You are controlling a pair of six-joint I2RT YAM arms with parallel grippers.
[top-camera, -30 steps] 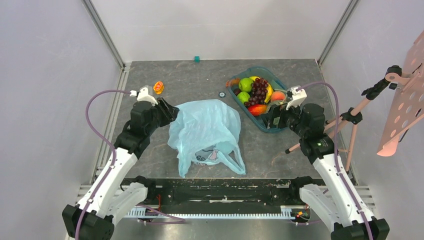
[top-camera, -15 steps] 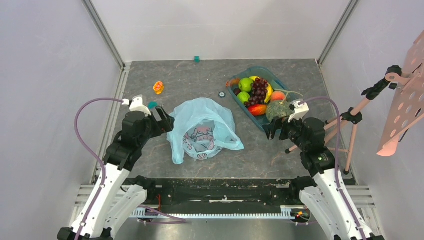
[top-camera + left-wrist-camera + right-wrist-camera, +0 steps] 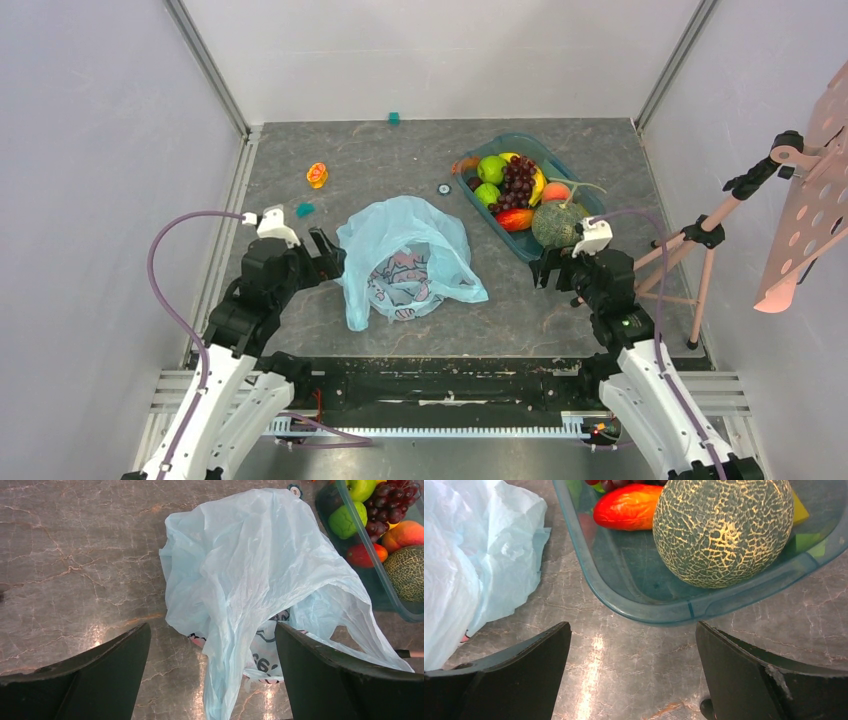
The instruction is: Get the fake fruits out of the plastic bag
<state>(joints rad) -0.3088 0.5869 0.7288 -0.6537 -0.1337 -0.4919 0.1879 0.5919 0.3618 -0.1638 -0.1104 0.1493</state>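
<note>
A crinkly translucent light-blue plastic bag (image 3: 405,262) lies slumped mid-tabletop (image 3: 400,160). At its 9 o'clock the left gripper (image 3: 330,258) hovers, jaws spread wide, holding nothing. At its 2 o'clock a rigid teal plastic tray (image 3: 644,614) holds the netted grey-green melon (image 3: 556,224), green apple (image 3: 491,168), dark purple grape bunch (image 3: 518,182) and pinkish-orange peach (image 3: 555,191). The right gripper (image 3: 548,270), jaws likewise parted and empty, hangs at the melon's 6 o'clock.
</note>
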